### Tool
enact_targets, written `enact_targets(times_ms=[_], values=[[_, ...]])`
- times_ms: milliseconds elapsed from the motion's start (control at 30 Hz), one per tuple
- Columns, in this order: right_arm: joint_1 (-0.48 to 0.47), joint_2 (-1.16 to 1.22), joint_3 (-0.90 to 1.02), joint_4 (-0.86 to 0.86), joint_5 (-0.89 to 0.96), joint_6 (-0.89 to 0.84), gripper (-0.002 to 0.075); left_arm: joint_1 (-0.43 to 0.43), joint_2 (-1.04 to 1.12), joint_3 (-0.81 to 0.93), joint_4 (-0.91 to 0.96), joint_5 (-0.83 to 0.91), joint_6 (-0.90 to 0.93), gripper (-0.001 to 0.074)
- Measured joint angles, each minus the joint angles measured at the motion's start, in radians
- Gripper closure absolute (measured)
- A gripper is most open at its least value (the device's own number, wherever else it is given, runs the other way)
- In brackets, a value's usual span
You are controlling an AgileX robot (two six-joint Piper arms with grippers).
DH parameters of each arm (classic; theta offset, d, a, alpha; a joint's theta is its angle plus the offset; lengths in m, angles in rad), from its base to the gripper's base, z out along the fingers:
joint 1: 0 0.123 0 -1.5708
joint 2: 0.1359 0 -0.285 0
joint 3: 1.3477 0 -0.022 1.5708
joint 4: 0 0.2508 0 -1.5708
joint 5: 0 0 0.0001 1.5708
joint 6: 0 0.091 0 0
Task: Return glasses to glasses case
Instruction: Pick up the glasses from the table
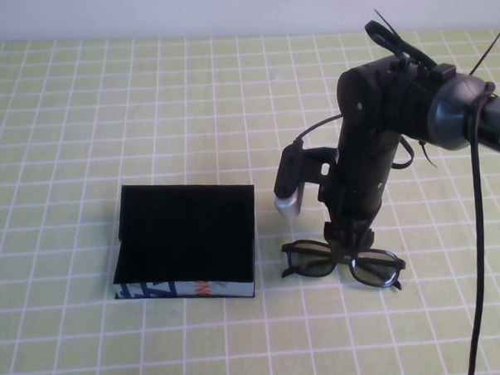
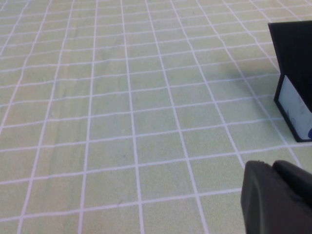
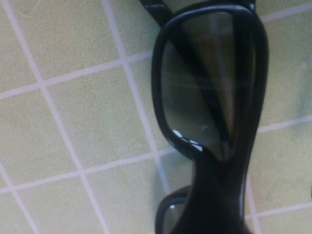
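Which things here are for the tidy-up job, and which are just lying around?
For the job:
- glasses, on the table right of the case
- glasses case, lid open
- right gripper, down over the glasses

Just there:
- left gripper, parked off to the left of the case
- green checked tablecloth
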Motion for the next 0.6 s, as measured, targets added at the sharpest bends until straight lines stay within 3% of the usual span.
enact_targets(times_ms=[333, 600], values=[[0.000, 0.029, 0.000, 0.008, 0.009, -0.002, 0.0348, 0.000, 0.000, 0.000, 0.000, 0.000, 0.000, 0.0737], [0.000, 0.036, 0.000, 0.006, 0.018, -0.002, 0.0427, 0.000, 0.000, 0.000, 0.000, 0.000, 0.000, 0.0737]])
